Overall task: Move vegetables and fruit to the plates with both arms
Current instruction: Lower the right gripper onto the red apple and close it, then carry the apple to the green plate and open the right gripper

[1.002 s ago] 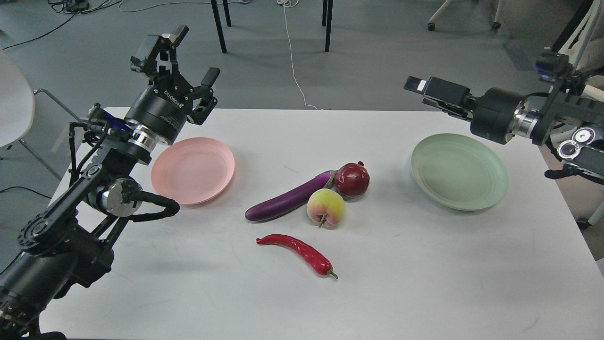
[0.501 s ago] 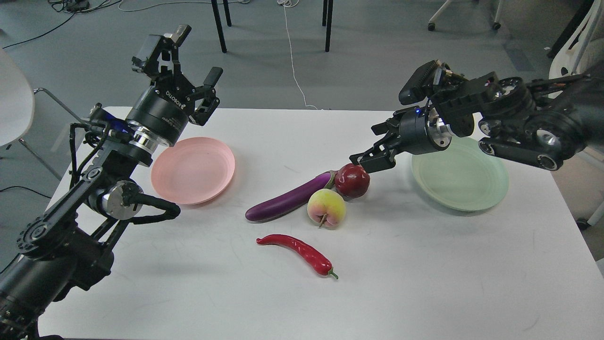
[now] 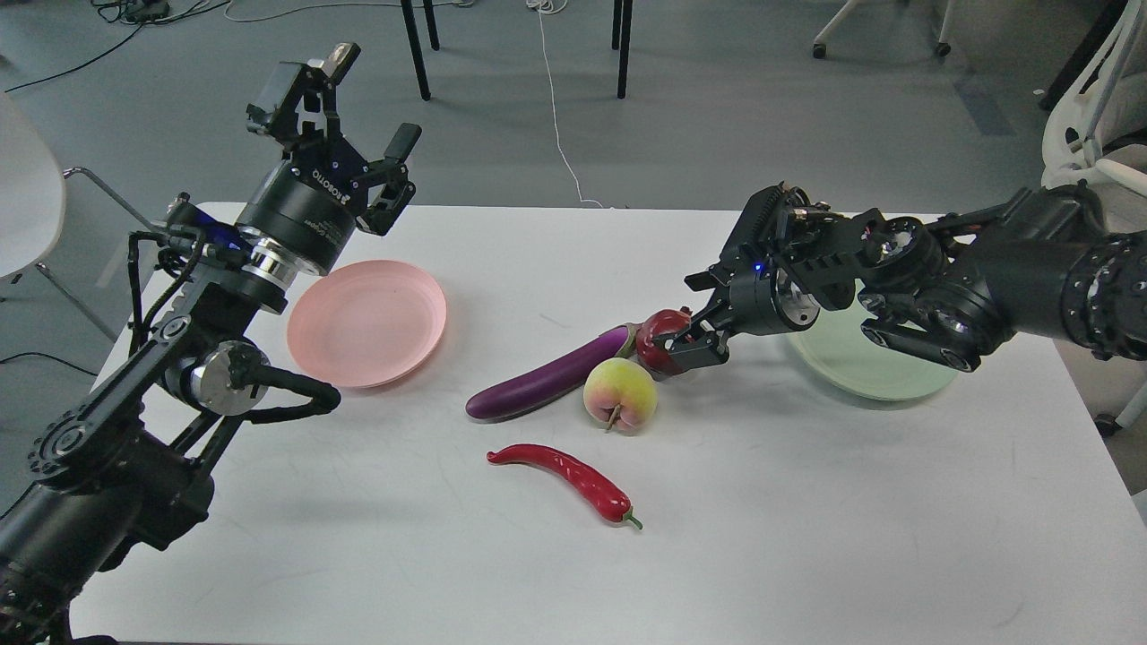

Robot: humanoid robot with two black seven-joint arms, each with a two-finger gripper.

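Observation:
The purple eggplant [image 3: 547, 381], the yellow-pink peach [image 3: 620, 394] and the dark red pomegranate [image 3: 656, 339] lie together at the table's middle. The red chili [image 3: 573, 479] lies nearer the front. My right gripper [image 3: 683, 344] is down at the pomegranate's right side, its open fingers reaching around the fruit and hiding part of it. The fruit rests on the table. My left gripper [image 3: 354, 125] is open and empty, raised above the table's back left, behind the pink plate [image 3: 367, 322]. The green plate [image 3: 860, 372] is empty and half hidden behind my right arm.
The white table [image 3: 806, 537] reaches to its front and right edges in view. Chair legs and cables lie on the floor beyond the back edge. A white chair [image 3: 27, 197] stands at the far left.
My right arm has swung in from the right and come down, bringing its gripper from above the green plate to the pomegranate. The left arm has barely moved.

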